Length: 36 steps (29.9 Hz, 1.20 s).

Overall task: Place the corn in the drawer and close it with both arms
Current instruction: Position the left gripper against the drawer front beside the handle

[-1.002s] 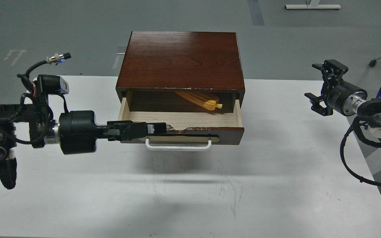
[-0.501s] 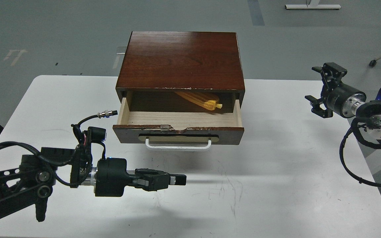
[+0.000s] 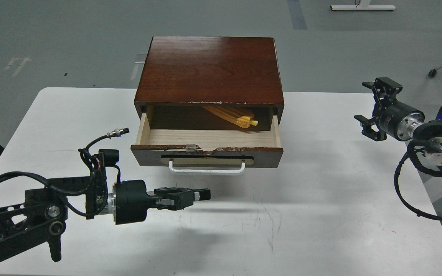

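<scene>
Nearest the view, the left arm point(image 3: 33, 214) comes in low from the left edge and reaches rightward over the white desk point(image 3: 244, 230). Its left pincer point(image 3: 202, 194) points to the right, level with the desk top, its two fingers pressed together with nothing between them. It hangs in front of the drawer's face and a little below the handle, apart from both.

Behind it stands the drawer point(image 3: 206, 151), pulled out of the dark brown cabinet point(image 3: 209, 71). The drawer's front is dark wood with a chipped top edge, and a white bar handle point(image 3: 206, 168) sits on a beige oval plate. The inside is pale wood. The corn point(image 3: 231, 115) lies in the drawer toward the back right, set at an angle, its yellow tip showing while the rest runs back into the shadow under the cabinet top.

At the right edge the right arm point(image 3: 432, 138) is held above the desk's right side, well apart from the cabinet. Its right pincer point(image 3: 374, 107) faces left toward the cabinet, fingers spread wide, grasping nothing.

Beyond the desk lies a grey floor point(image 3: 71, 38).
</scene>
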Motion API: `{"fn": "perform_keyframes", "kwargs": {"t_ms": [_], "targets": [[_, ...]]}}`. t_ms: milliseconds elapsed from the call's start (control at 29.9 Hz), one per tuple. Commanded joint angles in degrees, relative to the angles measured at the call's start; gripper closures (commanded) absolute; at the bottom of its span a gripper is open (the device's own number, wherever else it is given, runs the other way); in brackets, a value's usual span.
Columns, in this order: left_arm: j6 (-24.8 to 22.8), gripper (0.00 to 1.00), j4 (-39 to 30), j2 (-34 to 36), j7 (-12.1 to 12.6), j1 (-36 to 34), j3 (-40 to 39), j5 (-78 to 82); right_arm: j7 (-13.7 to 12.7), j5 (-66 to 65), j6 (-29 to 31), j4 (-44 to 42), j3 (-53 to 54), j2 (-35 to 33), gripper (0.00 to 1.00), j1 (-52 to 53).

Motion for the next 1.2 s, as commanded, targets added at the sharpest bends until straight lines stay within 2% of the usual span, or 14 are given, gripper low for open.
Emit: {"fn": "perform_keyframes", "kwargs": {"t_ms": [0, 468, 668, 835, 1169], "targets": [[0.01, 1.00, 0.34, -1.01, 4.12, 0.00, -0.07, -0.19, 0.00, 0.00, -0.05, -0.07, 0.00, 0.00, 0.01, -0.05], [-1.05, 1.00, 3.33, -2.15, 4.12, -1.66, -2.71, -0.81, -0.09, 0.00, -0.05, -0.07, -0.09, 0.00, 0.01, -0.84], [-2.62, 1.00, 7.19, -2.50, 4.04, -3.60, -2.10, -0.72, 0.00, 0.00, -0.05, -0.07, -0.09, 0.00, 0.01, -0.84], [-4.12, 1.00, 7.64, -2.42, 4.04, -3.69, -2.10, -0.54, 0.00, 0.00, -0.05, -0.07, -0.09, -0.08, 0.01, -0.84], [-4.12, 1.00, 9.31, -2.77, 4.04, -5.36, -2.62, -0.63, 0.00, 0.00, -0.05, 0.02, -0.09, 0.00, 0.01, -0.84]]}}
